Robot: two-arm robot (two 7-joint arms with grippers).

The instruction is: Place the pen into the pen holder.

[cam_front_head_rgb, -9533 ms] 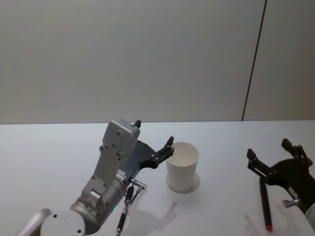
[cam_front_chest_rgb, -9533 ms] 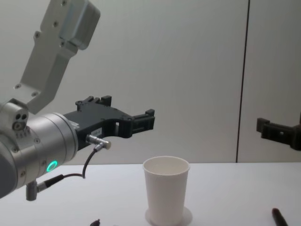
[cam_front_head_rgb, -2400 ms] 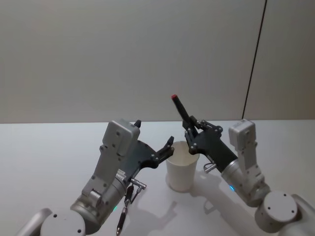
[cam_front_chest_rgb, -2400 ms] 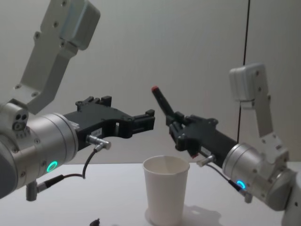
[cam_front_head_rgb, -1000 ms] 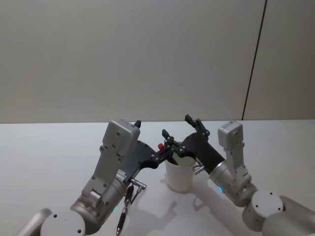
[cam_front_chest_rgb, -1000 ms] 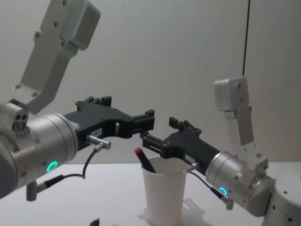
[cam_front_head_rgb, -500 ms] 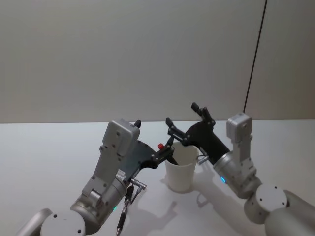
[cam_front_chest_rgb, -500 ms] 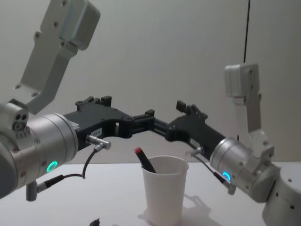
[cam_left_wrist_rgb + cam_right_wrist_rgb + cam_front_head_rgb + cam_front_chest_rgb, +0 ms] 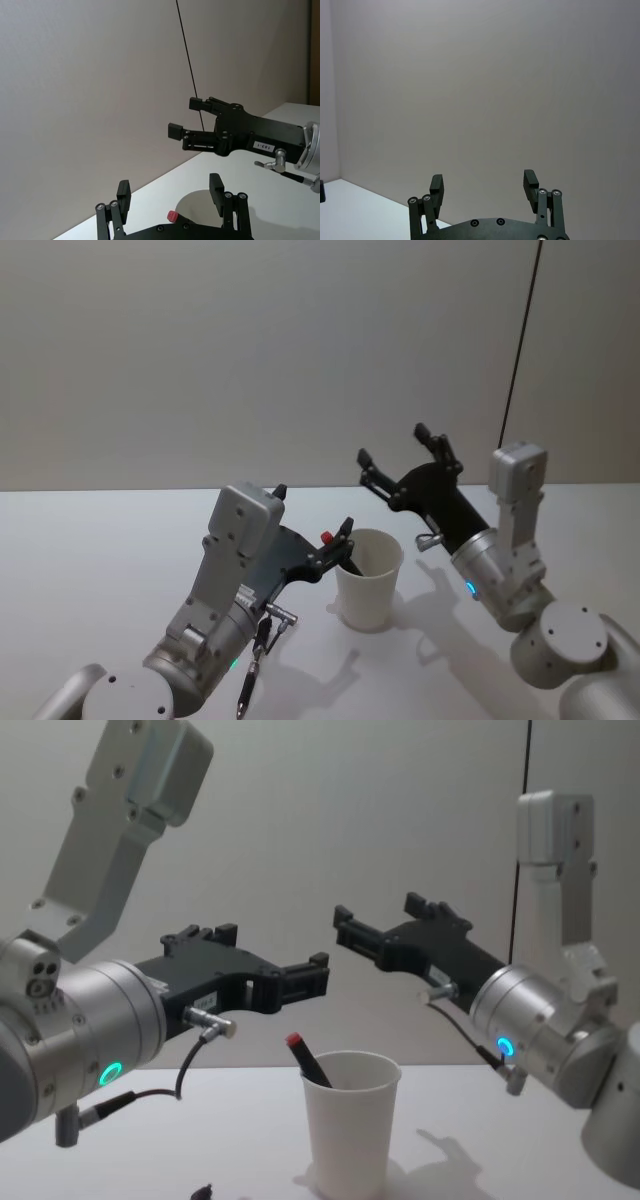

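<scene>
Red-capped pen (image 9: pixel 308 1061) leaning inside white paper cup (image 9: pixel 350 1130); right hand (image 9: pixel 380 916) spread above it, left hand (image 9: pixel 170 185) spread beside its rim.

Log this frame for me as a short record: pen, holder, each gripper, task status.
pen: black, red end, standing tilted in the pen holder, red end above the rim, leaning to the robot's left
pen holder: white paper cup, upright on the table
left gripper: open, empty, in the air at the cup's left side
right gripper: open, empty, raised above the cup, clear of the pen
task status: pen is in the holder; looks done
</scene>
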